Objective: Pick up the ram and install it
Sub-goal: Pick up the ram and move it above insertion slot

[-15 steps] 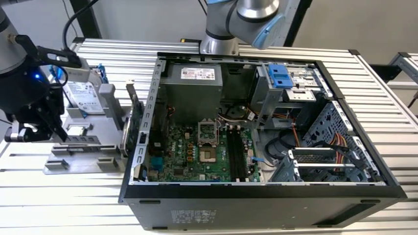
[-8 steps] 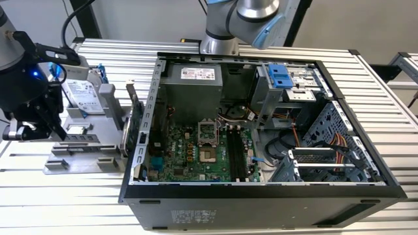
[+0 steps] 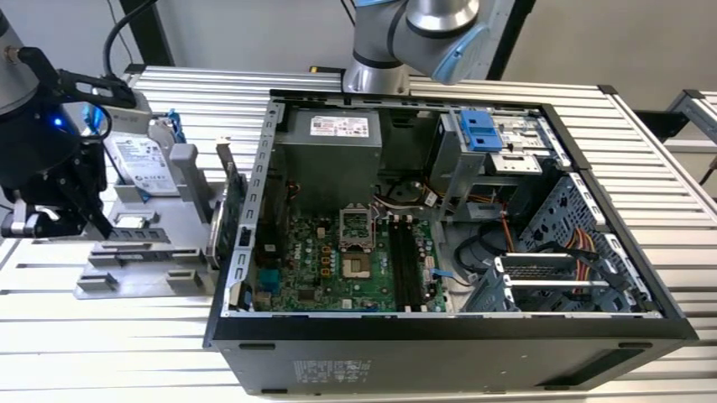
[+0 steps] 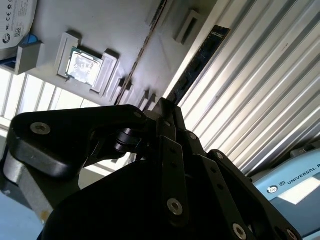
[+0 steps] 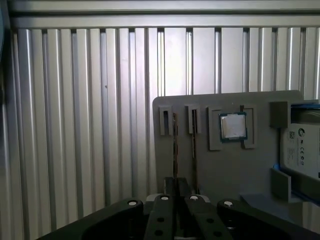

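Second wrist view: jaws look clamped on the ram [image 4: 199, 62]; light, stiff, fragile, best held by its edges.

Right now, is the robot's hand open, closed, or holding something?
Hand: closed on one end of the long thin bluish-dark ram stick, over the grey parts tray.

Bright glare on the ribbed table [image 4: 260, 100]; gripper [image 4: 167, 112] silhouetted (perhaps backlit).

Motherboard [image 3: 325, 260] green, PC case [image 3: 448, 357] black, parts fixture [image 3: 134, 281] plain grey, desk [image 3: 101, 353] silver and ribbed, ram [image 4: 199, 62] dark blue, drive bracket [image 3: 478, 130] blue.
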`<state>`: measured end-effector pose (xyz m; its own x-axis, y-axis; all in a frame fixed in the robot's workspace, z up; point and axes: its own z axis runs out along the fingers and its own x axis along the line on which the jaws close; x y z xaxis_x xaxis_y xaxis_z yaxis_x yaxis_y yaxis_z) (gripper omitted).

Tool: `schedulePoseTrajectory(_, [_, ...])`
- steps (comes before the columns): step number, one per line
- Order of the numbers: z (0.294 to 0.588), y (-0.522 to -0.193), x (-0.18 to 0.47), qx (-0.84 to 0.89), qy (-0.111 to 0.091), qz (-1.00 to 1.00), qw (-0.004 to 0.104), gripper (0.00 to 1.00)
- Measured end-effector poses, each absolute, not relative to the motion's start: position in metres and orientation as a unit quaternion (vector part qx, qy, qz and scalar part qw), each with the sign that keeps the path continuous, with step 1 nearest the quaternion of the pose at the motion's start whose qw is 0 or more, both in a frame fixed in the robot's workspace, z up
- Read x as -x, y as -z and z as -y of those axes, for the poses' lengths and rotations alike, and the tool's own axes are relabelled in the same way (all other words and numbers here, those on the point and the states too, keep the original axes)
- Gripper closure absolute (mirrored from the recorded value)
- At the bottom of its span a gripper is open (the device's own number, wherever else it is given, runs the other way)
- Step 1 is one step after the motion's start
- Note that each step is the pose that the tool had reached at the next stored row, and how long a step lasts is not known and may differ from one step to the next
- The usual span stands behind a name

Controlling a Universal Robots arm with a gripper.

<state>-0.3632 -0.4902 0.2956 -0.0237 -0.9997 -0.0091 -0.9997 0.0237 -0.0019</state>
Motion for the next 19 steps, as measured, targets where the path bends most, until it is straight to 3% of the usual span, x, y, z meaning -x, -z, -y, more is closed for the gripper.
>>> schedulePoseTrajectory(19, [0.49,-0.307,0.363,0.699,-0.003,-0.715,0.004,1.0])
